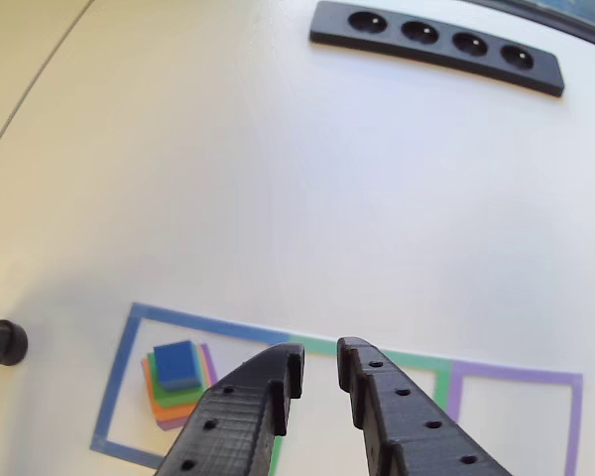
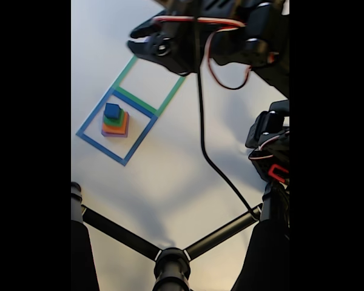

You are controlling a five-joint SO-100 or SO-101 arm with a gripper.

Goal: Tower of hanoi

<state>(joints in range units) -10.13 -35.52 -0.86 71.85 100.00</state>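
The tower of hanoi [image 1: 178,384] stands stacked inside a blue taped square outline [image 1: 129,347] at the lower left of the other view. A blue cube [image 1: 177,363] is on top, over green, orange and purple layers. In the fixed view the tower [image 2: 114,120] sits in the same blue outline [image 2: 97,109]. My gripper [image 1: 320,370] is open with nothing between its black fingers. It hangs above the green taped outline, to the right of the tower and apart from it. In the fixed view the gripper [image 2: 132,37] is at the top.
A green taped outline [image 1: 416,359] and a purple one [image 1: 516,375] adjoin the blue one. A black power strip [image 1: 436,45] lies at the far edge. A black rod end [image 1: 0,342] pokes in at the left. Tripod legs [image 2: 170,257] and a cable [image 2: 218,173] cross the near table.
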